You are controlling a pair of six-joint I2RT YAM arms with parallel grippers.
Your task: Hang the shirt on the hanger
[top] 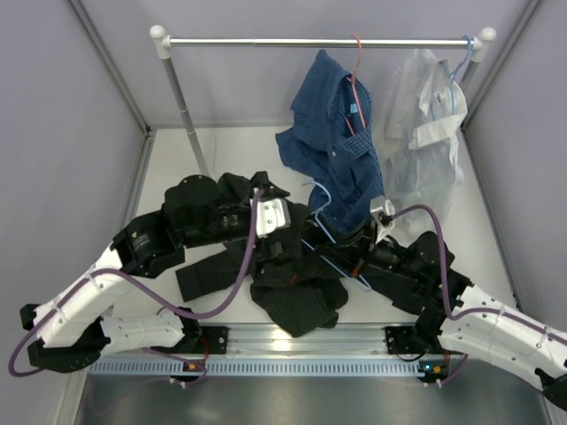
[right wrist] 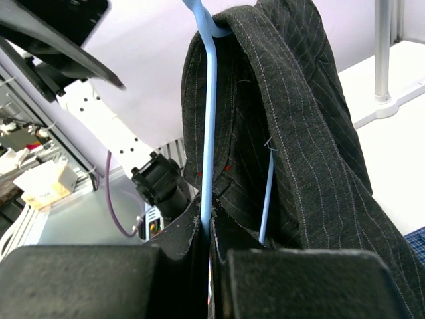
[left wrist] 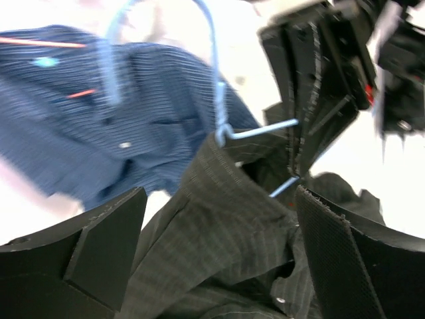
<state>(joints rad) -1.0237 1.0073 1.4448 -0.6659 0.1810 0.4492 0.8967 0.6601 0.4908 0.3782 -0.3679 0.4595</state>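
Observation:
The black pinstriped shirt (top: 292, 297) lies bunched on the table between the arms. It is partly draped over the light-blue wire hanger (top: 324, 205). My right gripper (top: 356, 241) is shut on one wire of the hanger (right wrist: 210, 119) and holds it upright, with the shirt (right wrist: 299, 133) hanging over its shoulder. My left gripper (top: 270, 212) is open. In the left wrist view its jaws (left wrist: 219, 199) stand wide apart on either side of a fold of the shirt (left wrist: 226, 226), just below the hanger's twisted neck (left wrist: 259, 131).
A blue checked shirt (top: 341, 150) on a red hanger and a white shirt (top: 425, 133) hang from the metal rail (top: 319, 42) at the back. The blue shirt's hem hangs right behind the hanger hook. The rail's post (top: 184, 106) stands at the back left.

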